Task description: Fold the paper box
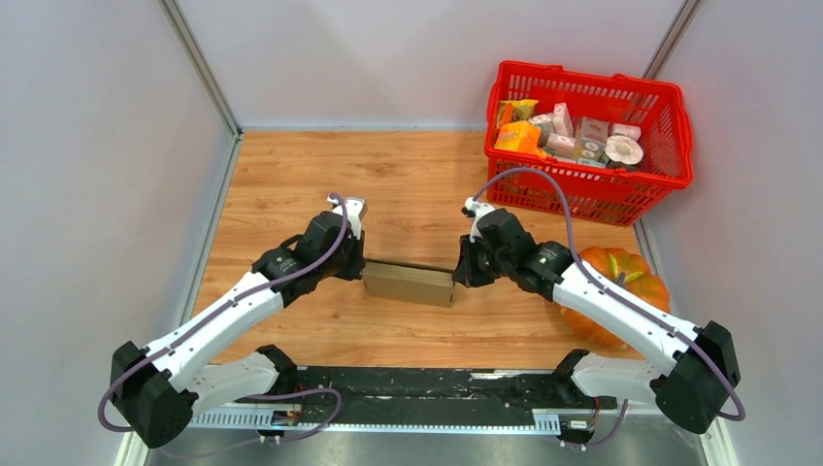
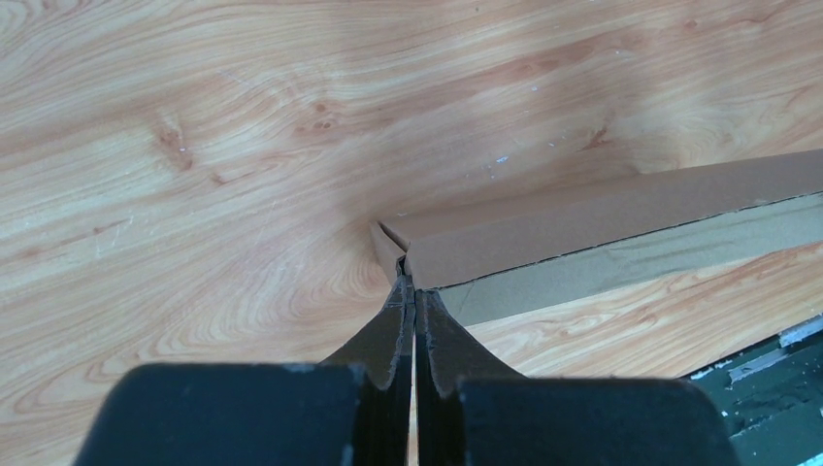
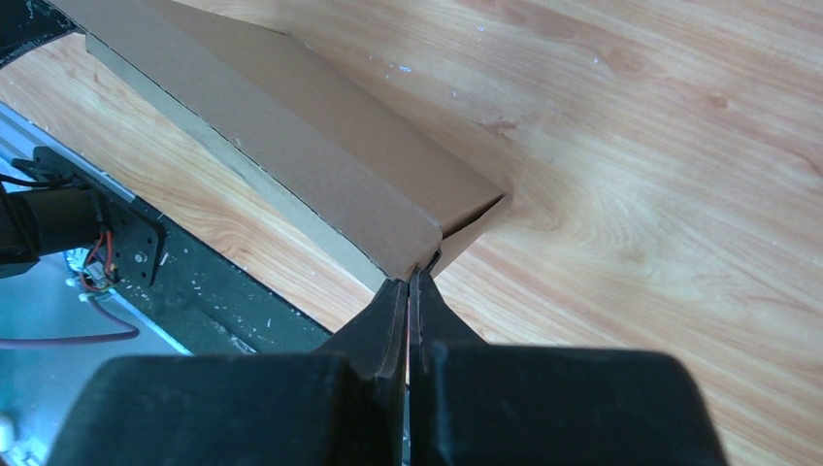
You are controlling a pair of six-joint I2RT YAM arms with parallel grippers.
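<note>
The paper box (image 1: 409, 283) is a long brown cardboard box with raised sides lying on the wooden table between my two arms. My left gripper (image 1: 361, 267) is at its left end. In the left wrist view the gripper (image 2: 411, 291) is shut, with its tips against the end corner of the paper box (image 2: 602, 218). My right gripper (image 1: 458, 272) is at the right end. In the right wrist view that gripper (image 3: 412, 277) is also shut, tips touching the corner where the top face of the paper box (image 3: 291, 126) meets its end. Nothing sits between either pair of fingers.
A red basket (image 1: 621, 204) with several small colourful packages stands at the back right. An orange pumpkin (image 1: 648, 283) sits at the right, partly under my right arm. A black rail (image 1: 417, 383) runs along the near edge. Grey walls enclose the table.
</note>
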